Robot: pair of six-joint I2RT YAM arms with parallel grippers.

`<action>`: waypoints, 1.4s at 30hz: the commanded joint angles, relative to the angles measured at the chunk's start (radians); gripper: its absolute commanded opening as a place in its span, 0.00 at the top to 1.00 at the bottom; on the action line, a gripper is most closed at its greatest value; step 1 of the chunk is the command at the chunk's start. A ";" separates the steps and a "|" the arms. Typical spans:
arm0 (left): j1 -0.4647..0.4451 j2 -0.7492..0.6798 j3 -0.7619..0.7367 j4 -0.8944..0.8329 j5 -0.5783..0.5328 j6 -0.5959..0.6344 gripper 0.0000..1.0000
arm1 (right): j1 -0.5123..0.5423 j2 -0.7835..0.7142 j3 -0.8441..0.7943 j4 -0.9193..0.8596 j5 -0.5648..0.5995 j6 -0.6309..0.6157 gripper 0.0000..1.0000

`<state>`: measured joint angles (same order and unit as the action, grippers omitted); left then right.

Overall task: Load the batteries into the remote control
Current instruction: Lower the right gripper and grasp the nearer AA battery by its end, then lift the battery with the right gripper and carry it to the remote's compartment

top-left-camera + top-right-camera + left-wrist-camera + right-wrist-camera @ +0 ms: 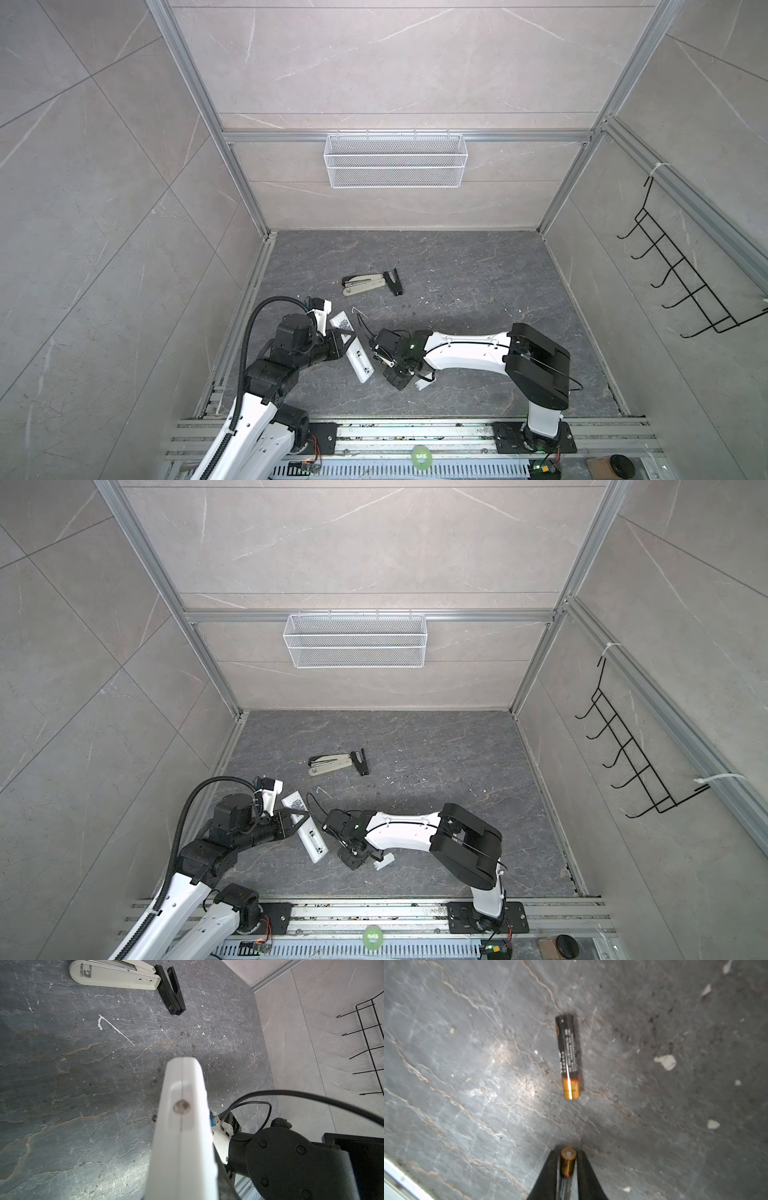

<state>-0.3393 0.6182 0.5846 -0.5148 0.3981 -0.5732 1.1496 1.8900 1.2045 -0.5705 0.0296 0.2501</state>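
Slate floor [467,1064], battery [568,1165] half inside claw [568,1155]

A robotics lab cell; aluminium frame [270,136] around tile walls [83,208].

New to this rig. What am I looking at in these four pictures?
Two robot arms bolted to a rail, each ending in a two-finger gripper. Two pictures come from a stereo camera overhead and are nearly identical; the other two come from a camera on each wrist. The left gripper is shut on the white remote control, back side up; the left wrist view looks along it. The right gripper pinches one battery; the second battery lies loose on the grey table. Also there: an opened stapler and a small white part, maybe the battery cover.
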 commanded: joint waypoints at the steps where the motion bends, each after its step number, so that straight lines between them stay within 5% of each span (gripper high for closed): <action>1: 0.007 -0.015 -0.001 0.036 0.010 -0.011 1.00 | 0.009 0.009 0.015 -0.045 0.030 0.009 0.80; 19: 0.006 -0.085 -0.047 0.166 0.094 -0.040 1.00 | 0.012 -0.086 -0.037 0.013 0.034 0.021 0.97; 35: 0.006 -0.117 -0.103 0.432 0.253 -0.127 1.00 | -0.028 -0.589 -0.266 0.226 0.120 -0.023 1.00; 42: 0.006 -0.113 -0.119 0.530 0.313 -0.149 1.00 | -0.028 -0.768 -0.358 0.402 0.049 -0.068 1.00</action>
<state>-0.3367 0.5083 0.4618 -0.1024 0.6498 -0.7010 1.1206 1.1706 0.8688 -0.2821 0.1123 0.2188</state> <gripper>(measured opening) 0.205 0.104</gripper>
